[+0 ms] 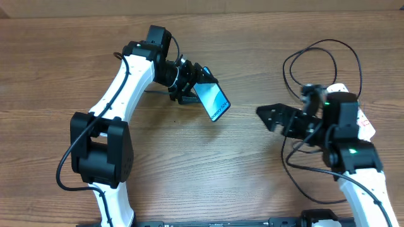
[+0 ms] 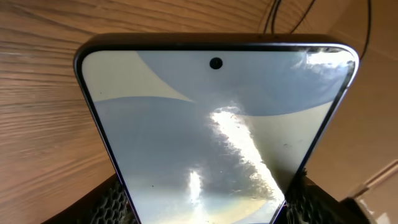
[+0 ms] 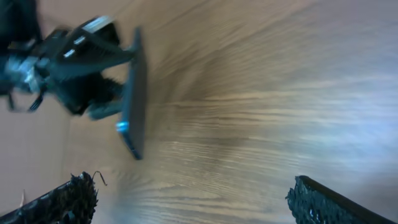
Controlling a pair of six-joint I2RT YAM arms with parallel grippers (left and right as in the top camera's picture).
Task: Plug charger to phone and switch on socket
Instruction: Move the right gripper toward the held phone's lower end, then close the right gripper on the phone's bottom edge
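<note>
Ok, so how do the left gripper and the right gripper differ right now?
The left gripper is shut on the phone, holding it tilted; the right gripper is open and holds nothing. The left gripper is well away from the charger cable, while the right gripper is close beside its loops. Both have black fingers and point toward each other above the wooden table.

blurred phone held edge-on by the left claw.

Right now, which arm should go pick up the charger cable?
Right: the right gripper is open and empty beside the charger cable, while the left gripper is holding the phone.
</note>
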